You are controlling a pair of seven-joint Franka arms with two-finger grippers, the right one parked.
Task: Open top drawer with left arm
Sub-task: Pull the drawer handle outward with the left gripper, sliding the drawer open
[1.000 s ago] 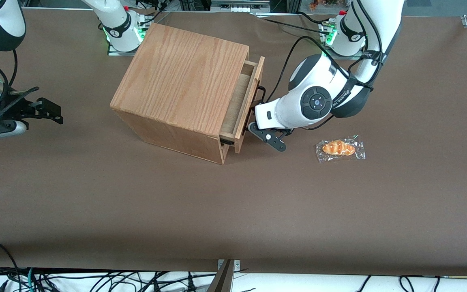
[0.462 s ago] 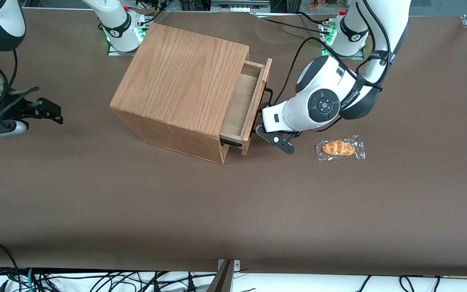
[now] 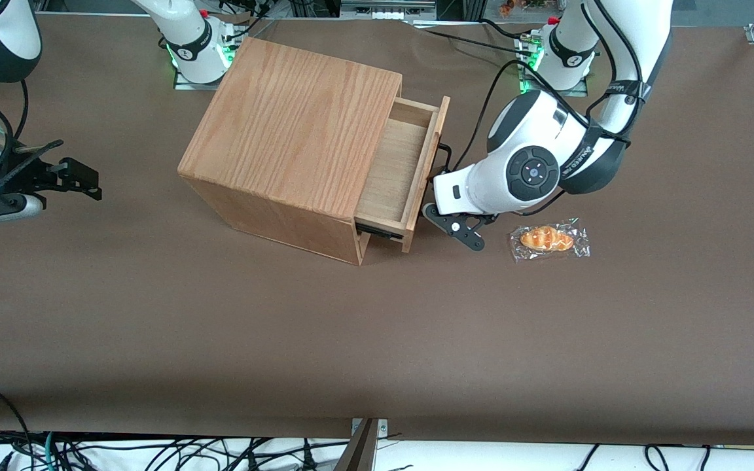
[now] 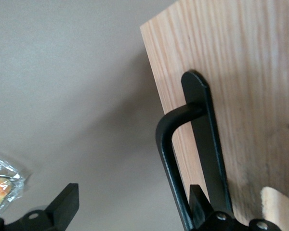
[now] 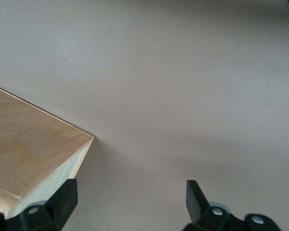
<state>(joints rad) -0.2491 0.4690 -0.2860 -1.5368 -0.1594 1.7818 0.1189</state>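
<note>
The top drawer (image 3: 393,167) of the oak box (image 3: 292,124) stands pulled partway out, its pale wood inside showing. Its flat front panel (image 4: 241,72) carries a thin black U-shaped handle (image 4: 169,144). The left arm (image 3: 531,171) reaches down in front of the drawer. Its black gripper (image 3: 454,227) is low against the front panel (image 3: 427,173) and open. One finger (image 4: 201,204) is tucked between the handle bar and the panel, while the other finger (image 4: 65,202) hangs free over the table.
A croissant in clear wrap (image 3: 549,239) lies on the brown table just past the gripper, toward the working arm's end; its edge (image 4: 0,187) shows in the left wrist view. Cables trail along the table's front edge (image 3: 220,451).
The drawer has slid steadily farther out of the box. The gripper, hooked on the handle, has moved with it toward the working arm's end and closer to the croissant.
</note>
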